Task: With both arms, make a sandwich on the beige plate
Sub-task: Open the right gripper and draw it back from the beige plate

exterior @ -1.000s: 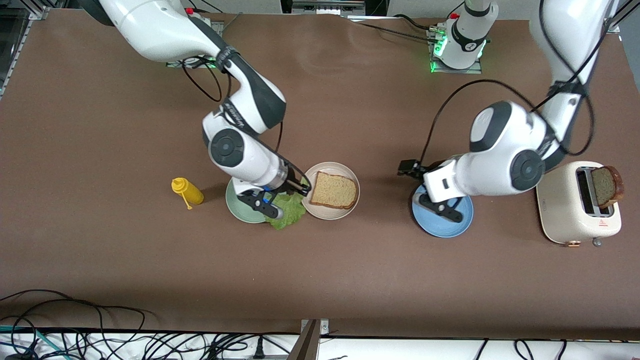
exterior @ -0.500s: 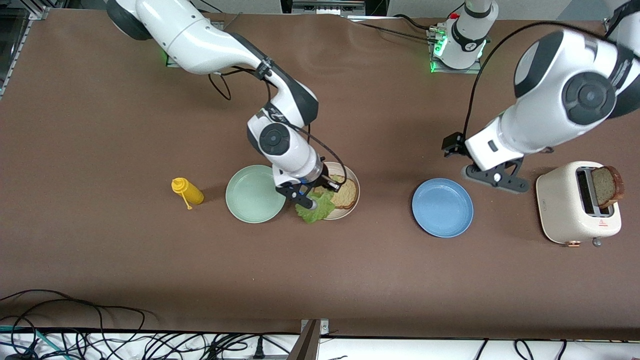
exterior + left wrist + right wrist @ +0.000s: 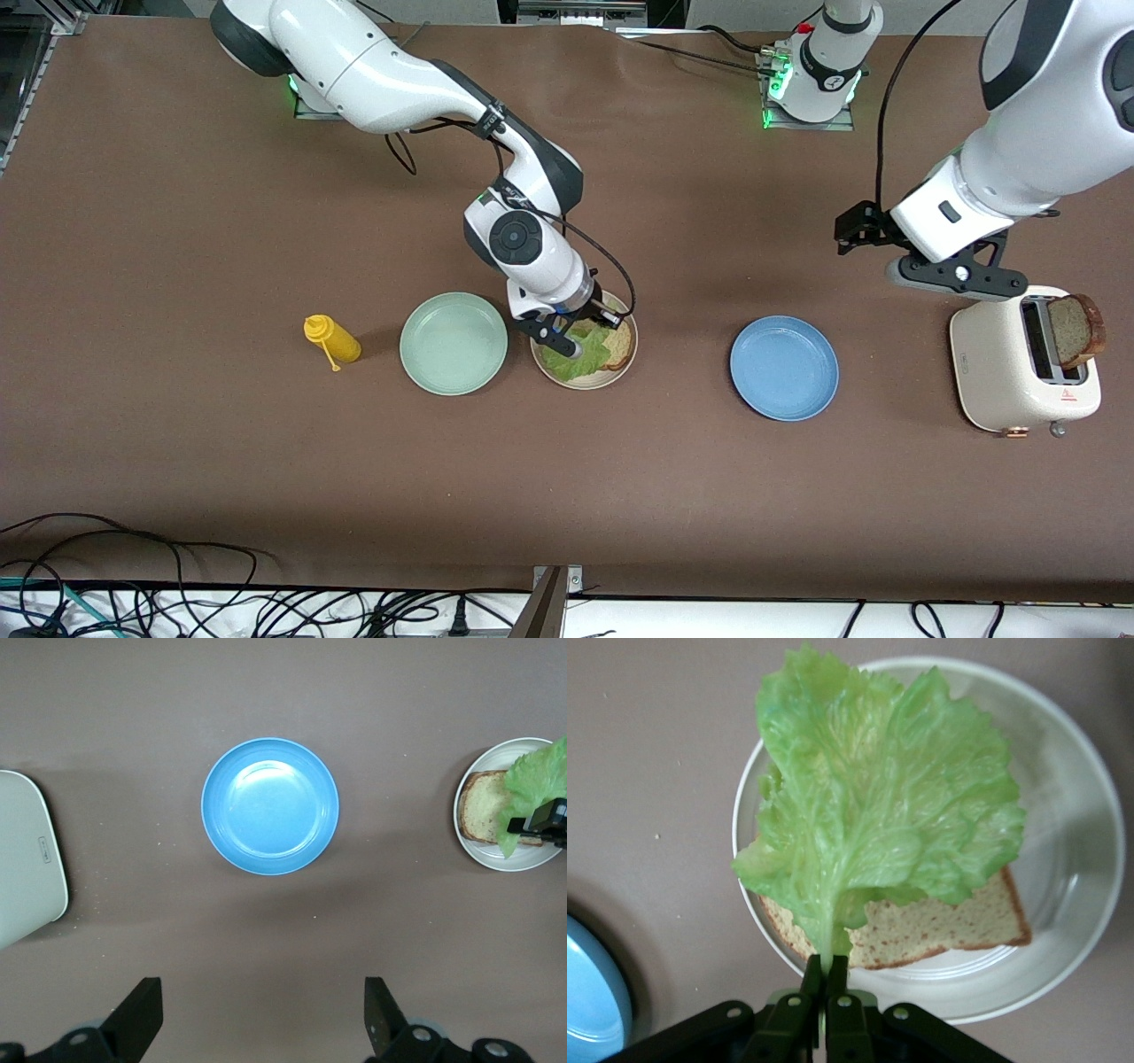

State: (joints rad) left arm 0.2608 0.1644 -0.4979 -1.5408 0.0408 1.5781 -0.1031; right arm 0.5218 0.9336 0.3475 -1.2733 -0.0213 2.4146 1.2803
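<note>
Mid-frame, the right pincer [image 3: 567, 341], clamped on the lettuce leaf [image 3: 873, 824], lowers it onto bread [image 3: 939, 926] on the beige plate [image 3: 585, 379]; the left pincer [image 3: 952, 282], jaws apart, hovers by the toaster [image 3: 1019, 372], whose top slice [image 3: 1074, 330] is yet to come.

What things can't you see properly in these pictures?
- Front view: the right gripper and its arm cover part of the beige plate and the lettuce.
- Right wrist view: the lettuce hides most of the bread slice, and whether they touch is unclear.
- Left wrist view: the toaster is cut off by the edge.
- Front view: the slice in the toaster is partly hidden in its slot.
</note>
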